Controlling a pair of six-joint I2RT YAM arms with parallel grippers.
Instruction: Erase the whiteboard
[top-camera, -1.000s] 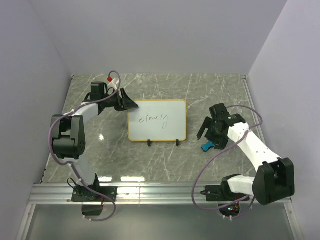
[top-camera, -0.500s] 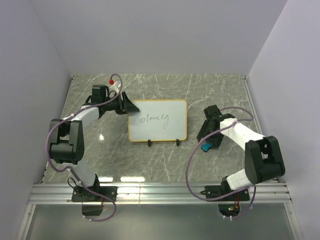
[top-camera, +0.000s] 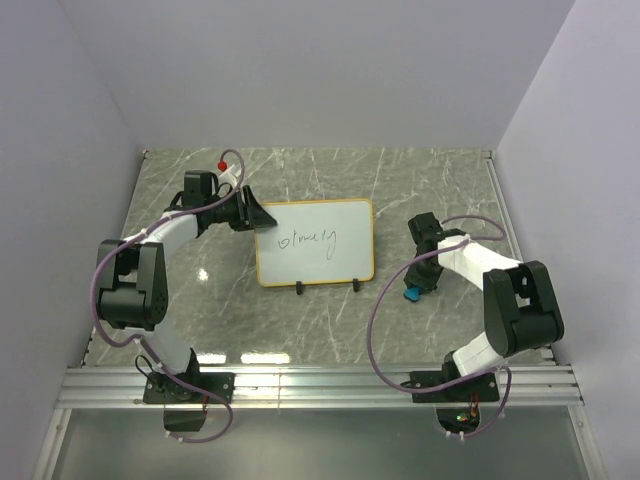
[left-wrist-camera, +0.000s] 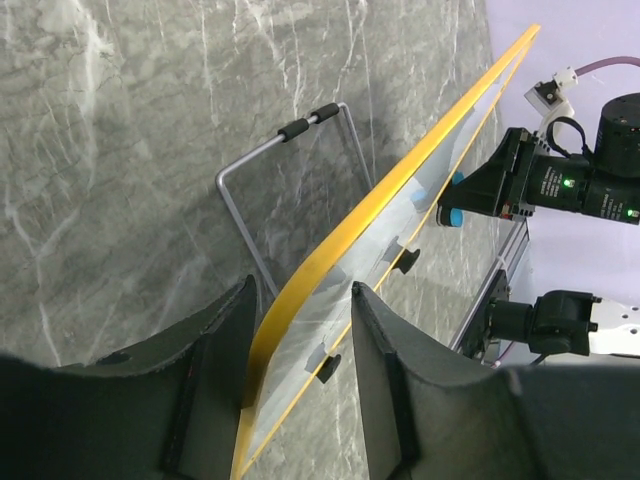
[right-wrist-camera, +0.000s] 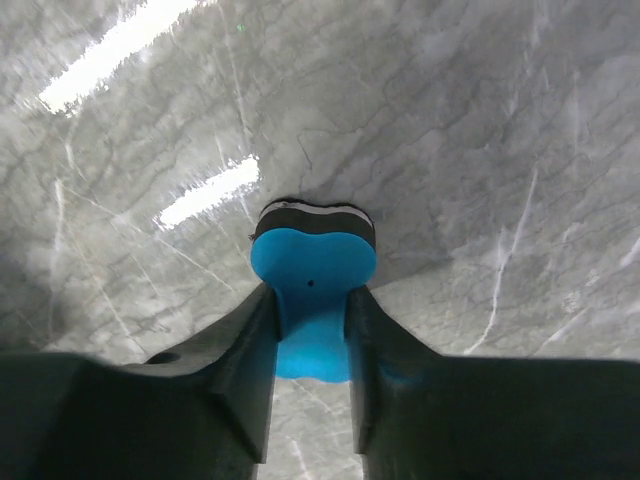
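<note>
The whiteboard (top-camera: 314, 241) stands tilted on the marble table, orange-framed, with dark scribbles across its middle. My left gripper (top-camera: 258, 213) is at its upper left corner. In the left wrist view the frame edge (left-wrist-camera: 400, 190) runs between the jaws of the left gripper (left-wrist-camera: 300, 290), which straddle it with a little space showing. A small blue eraser (top-camera: 411, 294) lies on the table right of the board. My right gripper (right-wrist-camera: 311, 295) is shut on the eraser (right-wrist-camera: 313, 255), pinching its narrow waist, with its dark felt side on the table.
A wire stand (left-wrist-camera: 260, 160) props the board from behind. The board's two black feet (top-camera: 300, 288) rest on the table. An aluminium rail (top-camera: 320, 385) runs along the near edge, and walls close in the left, back and right sides.
The right arm has swung in and lowered onto the eraser, and its jaws went from wide open to shut on it. The left jaws have narrowed around the board's corner.
</note>
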